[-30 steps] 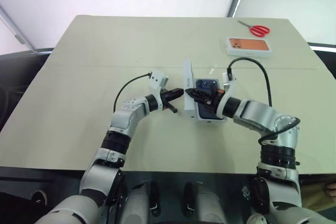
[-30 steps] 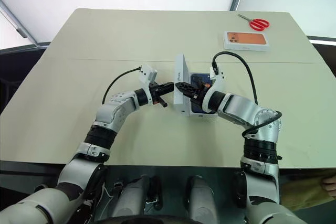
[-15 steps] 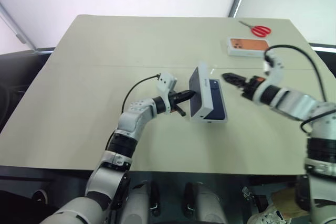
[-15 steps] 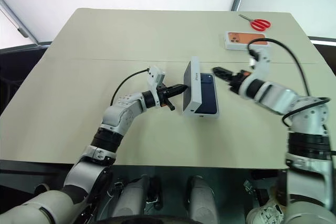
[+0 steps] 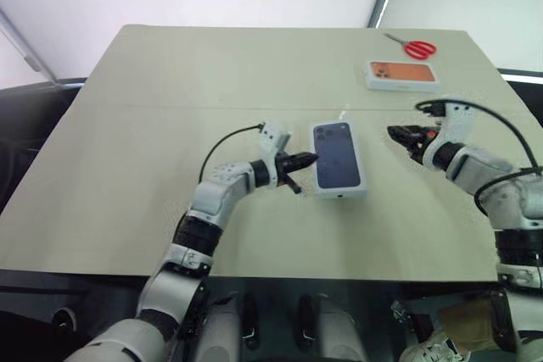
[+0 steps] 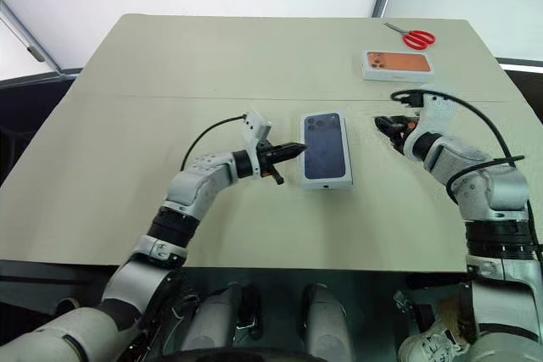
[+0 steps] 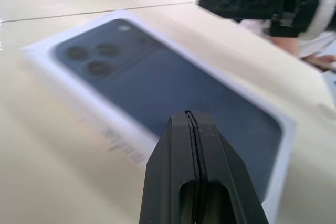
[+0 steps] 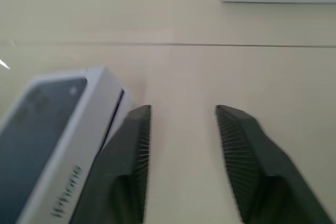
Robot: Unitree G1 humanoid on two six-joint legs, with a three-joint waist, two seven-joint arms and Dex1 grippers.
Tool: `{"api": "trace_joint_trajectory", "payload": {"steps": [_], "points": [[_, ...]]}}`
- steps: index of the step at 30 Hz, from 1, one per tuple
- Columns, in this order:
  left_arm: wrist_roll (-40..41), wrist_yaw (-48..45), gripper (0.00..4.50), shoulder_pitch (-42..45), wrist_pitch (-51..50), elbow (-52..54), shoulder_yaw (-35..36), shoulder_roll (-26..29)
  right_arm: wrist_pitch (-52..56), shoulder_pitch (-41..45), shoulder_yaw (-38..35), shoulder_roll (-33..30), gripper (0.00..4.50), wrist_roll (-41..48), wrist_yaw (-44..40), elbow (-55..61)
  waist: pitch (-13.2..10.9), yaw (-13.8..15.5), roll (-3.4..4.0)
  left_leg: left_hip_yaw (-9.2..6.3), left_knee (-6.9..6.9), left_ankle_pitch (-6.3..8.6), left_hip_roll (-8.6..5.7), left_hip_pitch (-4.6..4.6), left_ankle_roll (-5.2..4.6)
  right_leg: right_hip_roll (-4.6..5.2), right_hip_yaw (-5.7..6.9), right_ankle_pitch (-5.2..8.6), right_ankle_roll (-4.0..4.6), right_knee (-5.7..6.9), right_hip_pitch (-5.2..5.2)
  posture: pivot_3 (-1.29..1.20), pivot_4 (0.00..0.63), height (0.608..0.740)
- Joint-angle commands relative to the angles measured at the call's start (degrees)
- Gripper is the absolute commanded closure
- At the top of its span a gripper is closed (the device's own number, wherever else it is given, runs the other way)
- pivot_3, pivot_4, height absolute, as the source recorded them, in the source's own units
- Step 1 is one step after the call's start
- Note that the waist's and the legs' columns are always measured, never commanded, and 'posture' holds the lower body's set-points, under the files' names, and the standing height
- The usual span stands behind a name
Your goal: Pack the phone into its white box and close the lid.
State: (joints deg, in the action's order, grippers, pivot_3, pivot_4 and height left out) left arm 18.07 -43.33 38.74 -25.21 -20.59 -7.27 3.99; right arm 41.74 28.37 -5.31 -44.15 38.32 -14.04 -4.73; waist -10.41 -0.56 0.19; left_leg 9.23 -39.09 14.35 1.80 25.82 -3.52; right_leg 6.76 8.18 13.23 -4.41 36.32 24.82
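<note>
The white box (image 5: 339, 196) lies flat mid-table, and the lid (image 5: 338, 157) sits on it with its dark blue phone picture facing up. In the right wrist view a thin dark gap shows under one corner of the lid (image 8: 58, 129). The phone is hidden. My left gripper (image 5: 310, 158) is shut, its tip right at the lid's left edge, and in the left wrist view that gripper (image 7: 191, 124) points across the lid (image 7: 173, 77). My right gripper (image 6: 382, 123) hangs to the right of the box, apart from it. It is open, with nothing between its fingers (image 8: 134, 145).
A second white box with an orange phone picture (image 5: 402, 74) lies at the back right, with red scissors (image 5: 414, 47) just beyond it. The bare tan table (image 5: 170, 82) stretches to the left and behind.
The lid, tilted up on edge before, now lies flat over the box. My right gripper let go, rolled, and drew off to the right. The left gripper moved a little to the right.
</note>
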Motion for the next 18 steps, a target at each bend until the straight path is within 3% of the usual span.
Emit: {"api": "trace_joint_trajectory", "payload": {"steps": [1, 2, 11, 18], "points": [[0.01, 1.03, 4.5, 0.02, 1.56, 4.79, 1.23, 0.76, -3.23, -0.67, 3.69, -0.32, 4.16, -7.58, -2.59, 3.65, 0.0, 0.0, 0.0, 0.0, 0.0, 0.0, 0.0, 0.0, 0.0, 0.0, -0.01, 0.0, 0.0, 0.0, 0.0, 0.0, 0.15, 0.738], [0.11, 1.59, 4.5, -0.08, 0.78, 5.64, 1.41, 1.11, -4.14, -0.9, 4.94, -0.67, 4.46, -9.66, -3.61, 4.3, 0.0, 0.02, -0.01, 0.0, 0.0, 0.0, 0.0, 0.01, 0.0, 0.01, -0.02, 0.0, 0.0, 0.0, 0.0, 0.0, 0.15, 0.738], [-7.8, 2.41, 4.5, 0.2, 3.65, -1.43, -5.35, 2.39, -6.22, -1.01, 9.68, -0.35, 4.46, -19.31, -10.61, 8.97, 0.0, 0.12, -0.01, 0.01, -0.02, -0.01, -0.02, -0.01, 0.02, 0.0, 0.04, 0.0, 0.0, 0.0, -0.02, 0.0, 0.15, 0.738], [-8.08, 1.6, 4.5, 2.15, 4.72, -5.85, -5.22, -0.11, -5.88, -0.77, 9.9, 0.85, 4.46, -23.02, -12.97, 9.61, 0.0, 0.14, -0.01, -0.01, -0.03, -0.01, -0.01, -0.01, 0.02, 0.04, 0.04, 0.0, 0.01, 0.0, -0.02, 0.0, 0.15, 0.738]]}}
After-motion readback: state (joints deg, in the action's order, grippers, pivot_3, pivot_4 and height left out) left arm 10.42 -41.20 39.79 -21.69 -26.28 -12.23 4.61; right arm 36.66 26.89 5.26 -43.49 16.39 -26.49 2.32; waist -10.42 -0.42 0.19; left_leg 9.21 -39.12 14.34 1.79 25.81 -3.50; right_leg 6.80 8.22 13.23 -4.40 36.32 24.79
